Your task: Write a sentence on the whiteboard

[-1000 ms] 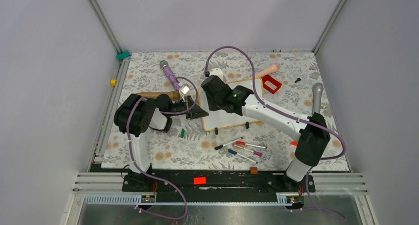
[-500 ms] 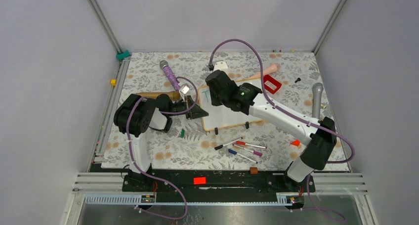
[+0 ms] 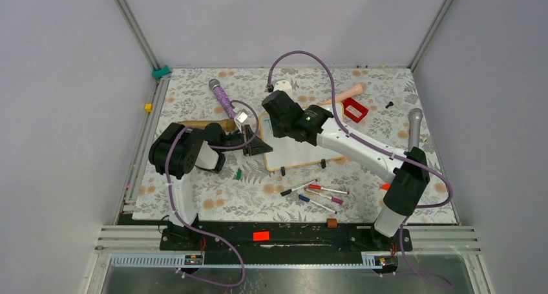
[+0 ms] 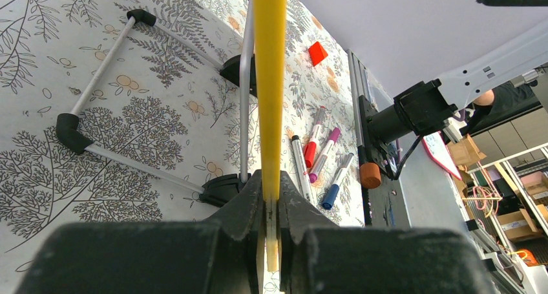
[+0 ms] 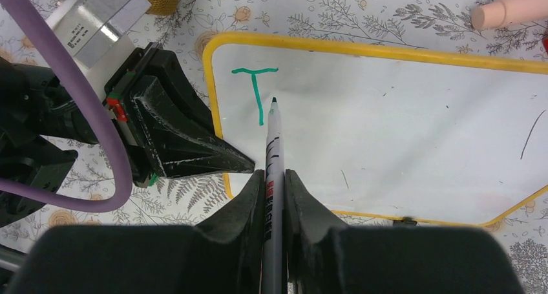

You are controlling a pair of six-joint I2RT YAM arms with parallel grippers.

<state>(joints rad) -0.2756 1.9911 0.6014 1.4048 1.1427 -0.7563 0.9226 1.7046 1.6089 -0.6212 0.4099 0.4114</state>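
The whiteboard (image 3: pixel 304 153) is raised above the floral mat, its white face (image 5: pixel 400 126) bearing one green letter T (image 5: pixel 258 90) of the sentence near a corner. My right gripper (image 5: pixel 274 172) is shut on a green-tipped marker (image 5: pixel 273 145). The marker's tip hovers just right of the T's stem, and I cannot tell whether it touches the board. My left gripper (image 4: pixel 270 178) is shut on the board's yellow-tan frame edge (image 4: pixel 269 81). In the top view the left gripper (image 3: pixel 257 144) sits at the board's left side, with the right gripper (image 3: pixel 276 127) over the board's far-left corner.
Several loose markers (image 3: pixel 316 194) lie in front of the board. A red box (image 3: pixel 354 110), a peach handle (image 3: pixel 352 90) and a grey microphone (image 3: pixel 414 126) lie to the right. A purple microphone (image 3: pixel 223 100), a wooden handle (image 3: pixel 210 123) and a green cap (image 3: pixel 238 173) are on the left.
My right arm moved a little right, uncovering the T, then came back left, still over the board's far-left corner. The left arm has not moved.
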